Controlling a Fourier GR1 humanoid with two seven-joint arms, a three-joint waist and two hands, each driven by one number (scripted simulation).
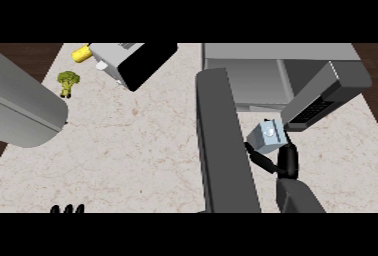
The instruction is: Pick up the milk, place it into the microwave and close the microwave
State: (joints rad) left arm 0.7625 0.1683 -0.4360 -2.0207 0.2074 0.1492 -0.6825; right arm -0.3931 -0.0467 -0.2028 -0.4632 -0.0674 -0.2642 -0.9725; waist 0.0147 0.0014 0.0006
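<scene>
A small light-blue milk carton (266,136) stands on the counter at my right hand (277,159), whose black fingers are open round its lower side. It stands in front of the open microwave (255,80), between the dark open door (224,145) on its left and the grey side panel (325,95) on its right. The grey cavity lies just beyond the carton. Only the fingertips of my left hand (66,209) show, pointing up at the lower left edge.
A toaster-like grey and black appliance (129,62) stands at the back left, with a yellow item (80,52) beside it and a broccoli (67,81) on the counter (133,150). A large grey curved body (26,107) fills the left edge.
</scene>
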